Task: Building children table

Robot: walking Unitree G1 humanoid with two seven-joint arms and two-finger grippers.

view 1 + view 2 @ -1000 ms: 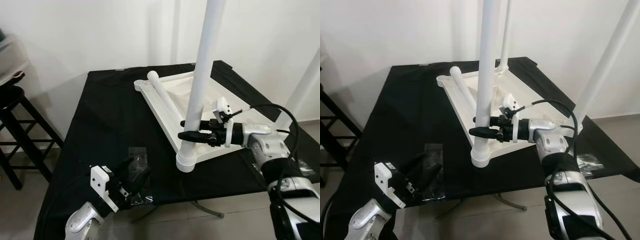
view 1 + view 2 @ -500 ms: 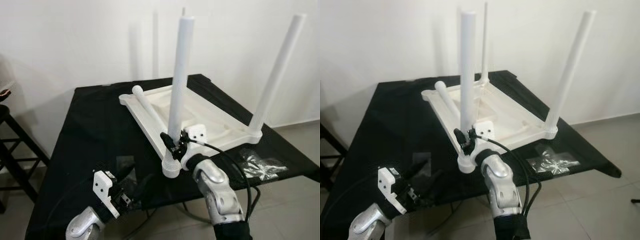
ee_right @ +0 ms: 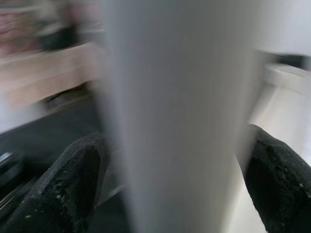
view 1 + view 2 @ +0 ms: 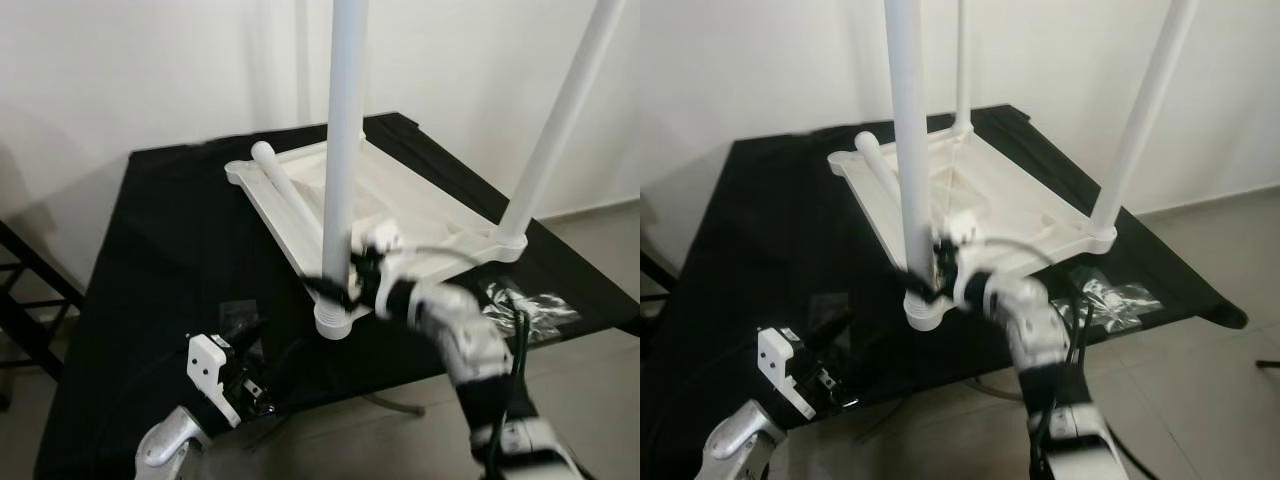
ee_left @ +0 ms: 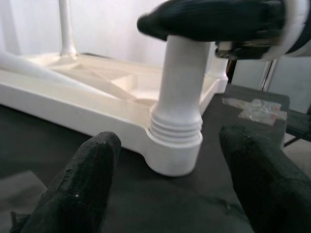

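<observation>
Your right claw (image 4: 340,285) is clenching the near leg (image 4: 343,150) of the upturned white children's table (image 4: 400,215), just above its ribbed collar. Your left claw (image 5: 170,204) is hanging released, fingers spread, low before that corner. The tabletop is lying on the black-draped table (image 4: 170,230), beside a hardware bag (image 4: 525,305).

White children's table (image 4: 400,215) upside down on black-draped bench (image 4: 180,250), three legs standing upright, fourth white leg (image 4: 285,205) lying across its underside
</observation>
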